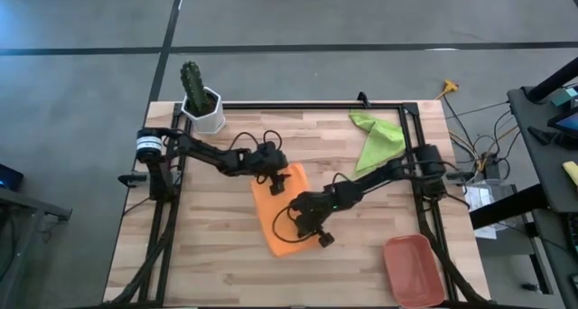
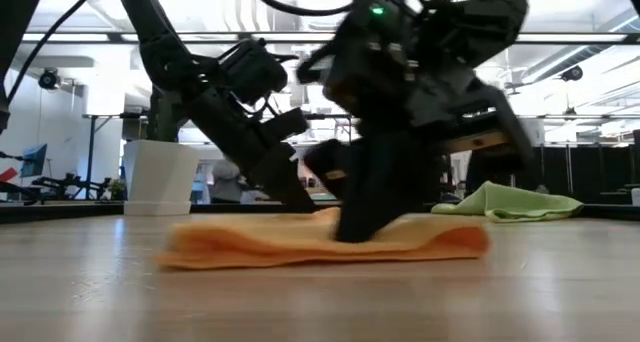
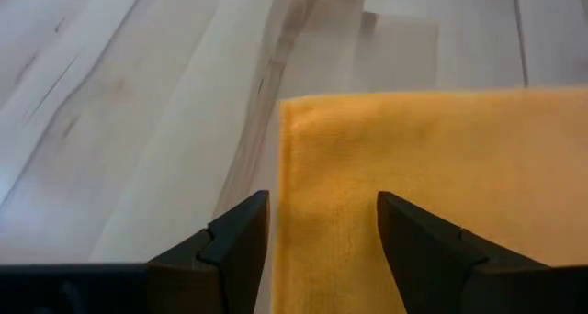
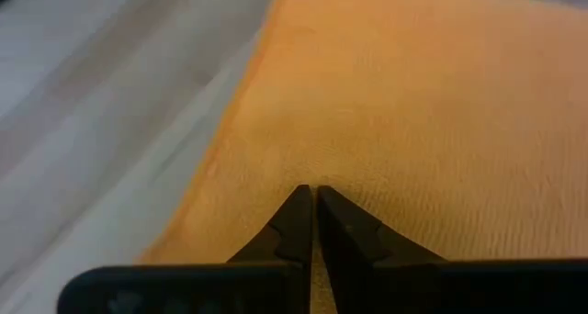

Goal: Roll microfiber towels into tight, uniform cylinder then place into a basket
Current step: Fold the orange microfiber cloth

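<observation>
The orange towel [image 1: 275,223] lies folded and flat on the wooden table [image 1: 208,237]. My left gripper [image 3: 322,224] is open at the towel's far end. One finger is over bare wood and the other over the cloth, with the towel's side edge [image 3: 283,185] between them. My right gripper [image 4: 312,202] is shut, with its tips down on the towel nearer the front, as the low view [image 2: 355,232] also shows. The lime green towel [image 1: 377,137] lies crumpled at the far right. The terracotta basket [image 1: 414,268] sits at the near right corner. My right gripper sets its shut fingertips [image 4: 299,213] on the orange towel's top surface [image 4: 276,181], a little in from one long edge. It slants down from the table's right side. The towel lies flat on the table beneath it. Whether my left gripper touches the towel, I cannot tell.
A white pot with a cactus [image 1: 203,101] stands at the far left corner. A black frame [image 1: 411,119] borders the table at the back and along both sides. Bare wood lies to the left of the orange towel and along the near edge.
</observation>
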